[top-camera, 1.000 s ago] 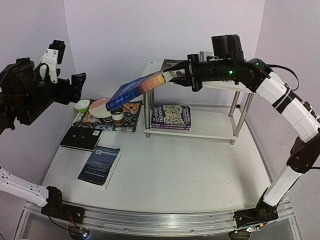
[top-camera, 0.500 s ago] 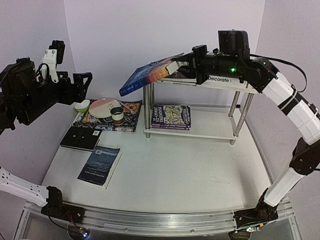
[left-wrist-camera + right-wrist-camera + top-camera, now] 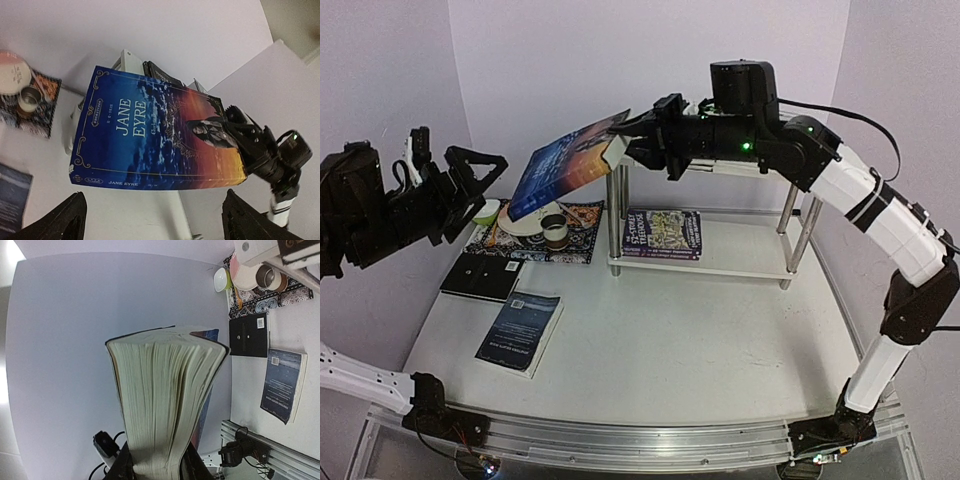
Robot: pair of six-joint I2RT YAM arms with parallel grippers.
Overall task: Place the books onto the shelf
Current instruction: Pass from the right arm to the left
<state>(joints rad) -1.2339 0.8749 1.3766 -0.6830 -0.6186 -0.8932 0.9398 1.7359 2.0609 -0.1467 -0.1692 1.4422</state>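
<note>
top external view: right gripper [image 3: 632,150] is clamped on one short edge of the jane eyre book [image 3: 565,165], fingers pinching it cover to cover. right wrist view shows the cream page block [image 3: 165,400] rising straight up from between the fingers and fanning a bit at the free end. the book is in the air, just left of the shelf [image 3: 750,272] at top-board height. it is tilted, with the gripped end high and the free end lower, over the placemat [image 3: 582,218] as seen from above. the blue and orange cover faces up and left.

left gripper [image 3: 478,185] has its jaws spread wide and holds nothing. it sits left of the book, apart from it and aimed at it. in the left wrist view both black fingertips [image 3: 67,222] frame the cover [image 3: 150,135], no contact.

a purple paperback [image 3: 663,233] lies flat on the shelf's lower board. a dark book [image 3: 160,75] lies on the top board behind the held one. can't tell what else is up there, the arm blocks it.

on the table [image 3: 670,340] a black book [image 3: 483,276] and a dark blue book [image 3: 520,330] lie flat, left of the shelf. the placemat carries a plate [image 3: 525,215], a cup [image 3: 555,232] and a green bowl [image 3: 485,211].
</note>
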